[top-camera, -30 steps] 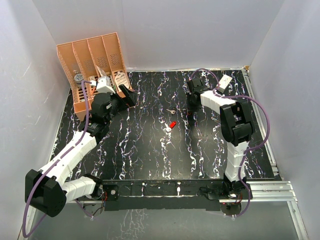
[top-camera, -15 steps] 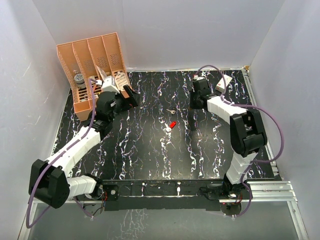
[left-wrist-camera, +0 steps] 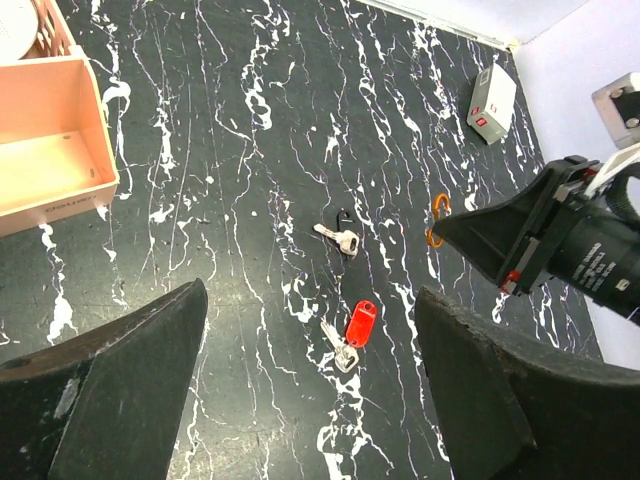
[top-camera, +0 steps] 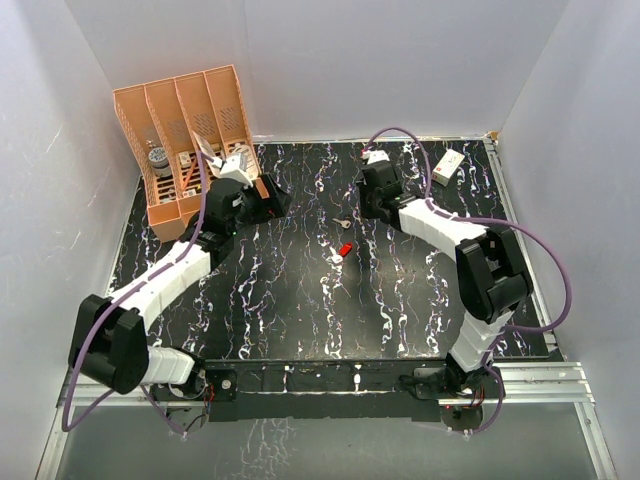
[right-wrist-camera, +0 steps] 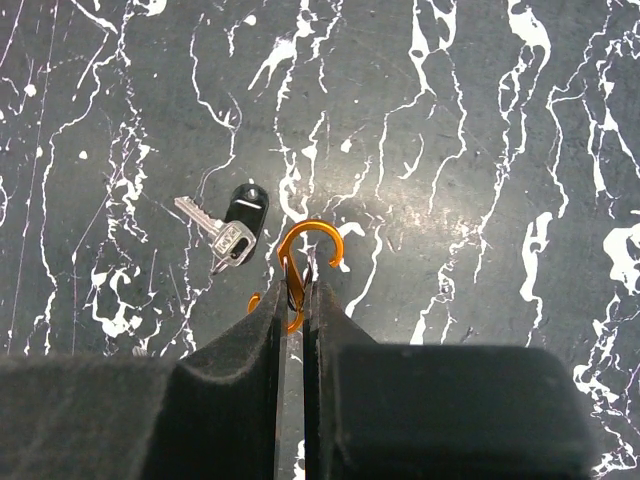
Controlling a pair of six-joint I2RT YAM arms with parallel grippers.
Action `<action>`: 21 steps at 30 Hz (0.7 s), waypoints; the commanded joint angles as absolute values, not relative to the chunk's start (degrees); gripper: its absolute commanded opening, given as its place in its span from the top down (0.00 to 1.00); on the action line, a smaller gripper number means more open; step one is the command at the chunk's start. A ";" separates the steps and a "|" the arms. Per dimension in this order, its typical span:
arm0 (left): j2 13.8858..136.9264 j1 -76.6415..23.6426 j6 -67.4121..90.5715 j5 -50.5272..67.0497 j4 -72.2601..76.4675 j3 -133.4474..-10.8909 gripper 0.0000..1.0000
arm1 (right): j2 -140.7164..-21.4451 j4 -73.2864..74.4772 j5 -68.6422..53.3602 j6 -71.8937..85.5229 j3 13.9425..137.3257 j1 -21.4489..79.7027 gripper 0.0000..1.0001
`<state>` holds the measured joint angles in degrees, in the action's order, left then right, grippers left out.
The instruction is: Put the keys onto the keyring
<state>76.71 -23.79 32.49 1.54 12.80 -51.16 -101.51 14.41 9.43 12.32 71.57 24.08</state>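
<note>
The left fingers stand wide apart above the black, white-veined marble bench, holding nothing. Mid-bench lies the small silver-grey metal key, with the red-headed key just beside it, nearer the arm bases. Right of them, the thin orange-gold metal keyring is pinched between the closed right fingers.

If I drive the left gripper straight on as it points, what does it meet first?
Most likely the silver key, lying nearly in line with the open left gripper; the red-headed key lies short of that line. Depth is unclear.
</note>
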 commanded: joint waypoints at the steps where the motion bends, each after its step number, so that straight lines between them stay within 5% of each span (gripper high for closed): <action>1: 72.73 -23.64 31.40 1.54 11.93 -53.45 0.17 | -101.90 12.33 15.92 10.23 74.15 26.46 1.00; 21: 63.58 -23.55 28.74 -7.03 3.93 -54.58 0.12 | -112.65 16.97 34.10 6.07 81.15 35.73 1.00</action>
